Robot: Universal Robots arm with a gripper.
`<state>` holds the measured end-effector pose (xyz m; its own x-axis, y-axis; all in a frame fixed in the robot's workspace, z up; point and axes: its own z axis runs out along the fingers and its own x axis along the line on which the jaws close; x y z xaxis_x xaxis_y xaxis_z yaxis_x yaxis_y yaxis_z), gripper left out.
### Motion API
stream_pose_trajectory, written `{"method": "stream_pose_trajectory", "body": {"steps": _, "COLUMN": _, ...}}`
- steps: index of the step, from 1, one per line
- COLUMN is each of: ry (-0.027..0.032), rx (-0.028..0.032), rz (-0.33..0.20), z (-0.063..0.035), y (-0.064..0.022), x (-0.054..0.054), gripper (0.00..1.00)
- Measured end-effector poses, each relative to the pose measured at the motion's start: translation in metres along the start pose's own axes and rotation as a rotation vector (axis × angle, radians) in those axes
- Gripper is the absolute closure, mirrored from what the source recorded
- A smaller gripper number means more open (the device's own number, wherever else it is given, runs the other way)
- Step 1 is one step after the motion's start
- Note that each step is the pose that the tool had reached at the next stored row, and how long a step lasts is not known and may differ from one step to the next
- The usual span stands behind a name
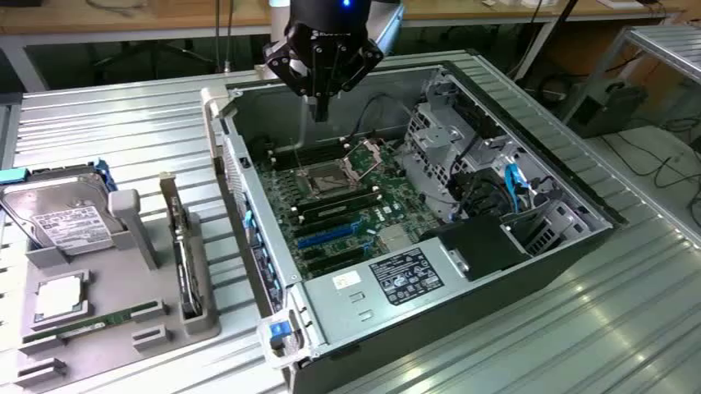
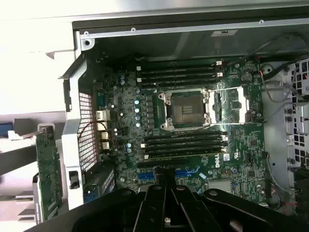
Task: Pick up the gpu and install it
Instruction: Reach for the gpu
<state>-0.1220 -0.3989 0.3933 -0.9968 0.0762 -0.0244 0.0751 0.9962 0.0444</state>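
Observation:
The gpu (image 1: 189, 263) stands on edge in a grey holder (image 1: 148, 246) at the exterior view's left, outside the computer case; it is a thin dark card with a silvery bracket at its far end. In the wrist view the gpu (image 2: 48, 176) shows beside the case's rear wall. My gripper (image 1: 320, 111) hangs over the far end of the open case (image 1: 526, 164), above the motherboard (image 1: 350, 209) and well apart from the gpu. Its fingers (image 2: 155, 203) are shut together with nothing between them, pointing down at the board near the blue slots (image 2: 186, 173).
The holder also carries a silver hard drive (image 1: 66, 217), a processor (image 1: 57, 297) and a green memory stick (image 1: 93, 324). Inside the case are the open processor socket (image 1: 328, 176), a drive cage (image 1: 444, 148) and a labelled power supply (image 1: 405, 275). The table is ribbed metal (image 1: 131, 123).

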Motion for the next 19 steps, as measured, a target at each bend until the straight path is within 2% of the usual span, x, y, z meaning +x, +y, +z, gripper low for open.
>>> {"method": "stream_pose_trajectory", "body": {"steps": 12, "ry": -0.0001, "rx": 0.0000, "rz": 0.000, "z": 0.0000, "y": -0.0001, "x": 0.000, "gripper": 0.89}}
{"method": "stream_pose_trajectory", "body": {"steps": 16, "ry": -0.0005, "rx": 0.0001, "rz": 0.000, "z": -0.0006, "y": -0.0047, "x": 0.013, "gripper": 0.89}}
{"method": "stream_pose_trajectory", "body": {"steps": 19, "ry": -0.0009, "rx": -0.0002, "rz": 0.000, "z": -0.0011, "y": -0.0098, "x": 0.027, "gripper": 0.89}}
